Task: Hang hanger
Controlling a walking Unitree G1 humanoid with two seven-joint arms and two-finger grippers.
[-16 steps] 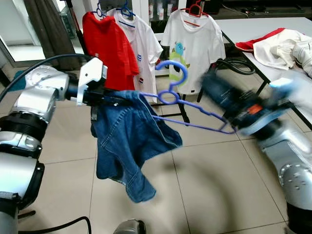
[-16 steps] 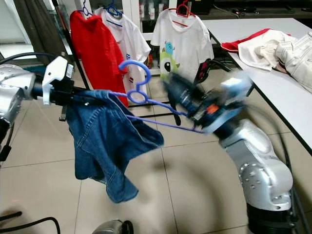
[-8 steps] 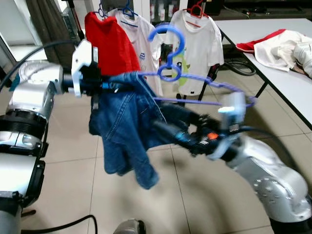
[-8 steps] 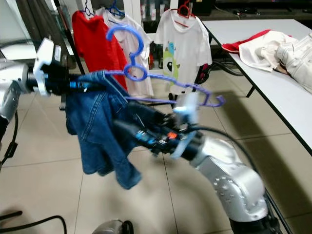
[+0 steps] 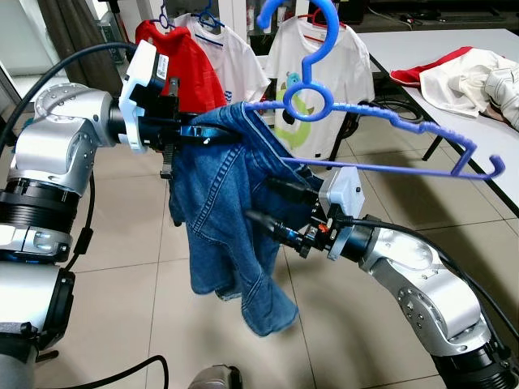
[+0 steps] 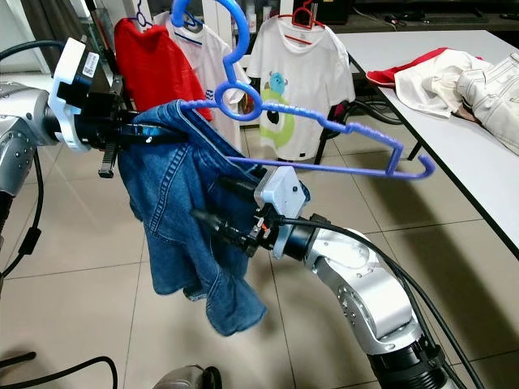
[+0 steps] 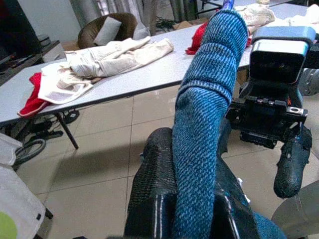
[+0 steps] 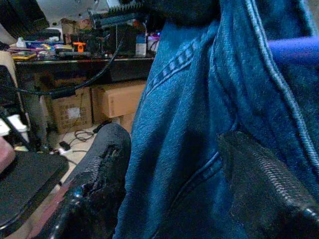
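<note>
Denim first: a blue denim shirt (image 5: pixel 219 219) hangs off one end of a blue plastic hanger (image 5: pixel 365 142), which sits raised in front of the clothes rack (image 5: pixel 122 36) with its hook uppermost.

Left eye view: the left gripper (image 5: pixel 190 134) is clamped on the shirt's collar fold where it drapes over the hanger's end, just in front of the rack's red T-shirt (image 5: pixel 190 69). The right gripper (image 5: pixel 272 207) reaches in from the table side, fingers spread, one above and one below, pressed into the hanging denim beneath the hanger's lower bar. The hanger's bare arm points away from the rack toward the white table (image 5: pixel 454 49).

Right eye view: same layout. Two white T-shirts hang on the rack beside the red one, one with a small blue print and one with a cartoon monster print (image 6: pixel 292 73). A pile of pale and red clothes (image 6: pixel 438 77) lies on the table, well apart from the hanger.

Left wrist view: both black fingers (image 7: pixel 154 184) are pinched against a rolled band of denim running up between them. The right arm's wrist camera housing (image 7: pixel 276 55) faces back, near the fabric.

Right wrist view: the two fingers (image 8: pixel 102 169) stand parted with denim between them; a strip of the blue hanger crosses the cloth's upper edge. Cardboard boxes (image 8: pixel 99 102) sit behind.
</note>
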